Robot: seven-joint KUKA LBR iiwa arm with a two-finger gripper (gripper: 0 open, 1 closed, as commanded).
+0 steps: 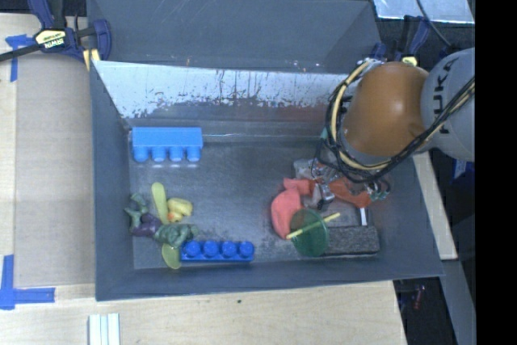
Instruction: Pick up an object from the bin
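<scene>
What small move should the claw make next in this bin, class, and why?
Probably ease the claw down a little towards the pink lump on the right of the bin. The claw sits by that lump's upper end, while the green cup and grey block lie closer to the front wall.

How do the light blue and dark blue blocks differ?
The light blue block is paler and bulkier; the dark blue block is slimmer. The light blue block lies alone at the back; the dark blue block lies at the front beside a toy heap. Both carry a row of studs.
</scene>
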